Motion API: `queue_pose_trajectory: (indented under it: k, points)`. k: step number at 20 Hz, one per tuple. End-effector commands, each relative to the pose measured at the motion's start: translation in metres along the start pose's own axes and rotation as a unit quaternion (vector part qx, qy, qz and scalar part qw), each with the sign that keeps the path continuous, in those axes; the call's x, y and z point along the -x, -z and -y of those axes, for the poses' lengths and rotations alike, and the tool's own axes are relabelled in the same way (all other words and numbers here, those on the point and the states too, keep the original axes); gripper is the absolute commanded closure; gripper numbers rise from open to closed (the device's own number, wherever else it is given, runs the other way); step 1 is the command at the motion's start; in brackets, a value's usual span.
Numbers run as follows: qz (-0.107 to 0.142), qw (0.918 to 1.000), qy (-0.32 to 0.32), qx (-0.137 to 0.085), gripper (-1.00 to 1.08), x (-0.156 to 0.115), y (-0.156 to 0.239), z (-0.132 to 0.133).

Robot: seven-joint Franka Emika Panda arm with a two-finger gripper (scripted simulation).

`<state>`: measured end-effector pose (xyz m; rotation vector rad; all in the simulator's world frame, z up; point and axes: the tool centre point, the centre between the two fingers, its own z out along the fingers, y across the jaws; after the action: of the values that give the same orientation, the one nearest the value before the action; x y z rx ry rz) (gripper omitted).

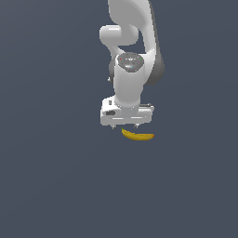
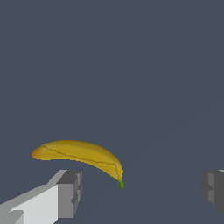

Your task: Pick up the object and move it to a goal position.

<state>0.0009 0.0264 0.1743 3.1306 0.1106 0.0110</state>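
The object is a small curved yellow banana [image 1: 137,135] lying on the dark grey floor, just below the white hand in the exterior view. In the wrist view the banana [image 2: 81,154] shows whole, with a green stem tip. My gripper [image 1: 124,126] hangs above it, its short fingertips just peeking under the hand. The wrist view shows the gripper [image 2: 142,192] open wide, one grey pad [image 2: 70,193] near the banana's stem end and the other at the frame edge. Nothing is between the fingers; the banana lies beside the gap, not inside it.
Plain dark grey floor [image 1: 51,176] surrounds the banana on all sides. The white arm [image 1: 132,56] rises behind the hand toward the top of the exterior view. No goal marker shows.
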Motion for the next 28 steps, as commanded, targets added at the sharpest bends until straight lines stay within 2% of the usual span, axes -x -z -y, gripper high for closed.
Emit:
queue_pose_trajectory:
  k: [1,10,16,22,28]
  points:
    - [0.000,1.0000,0.000,0.000,-0.92,0.000,0.000,0.000]
    - [0.002,0.9997,-0.025,-0.002,-0.92,-0.006,-0.002,-0.018]
    - [0.002,0.9998,-0.022,-0.002,-0.92,-0.006,-0.003,-0.017]
    - [0.003,1.0000,0.006,-0.001,-0.92,-0.004,-0.008,-0.013]
    - [0.003,0.9981,0.061,0.001,-0.92,-0.001,-0.018,-0.006]
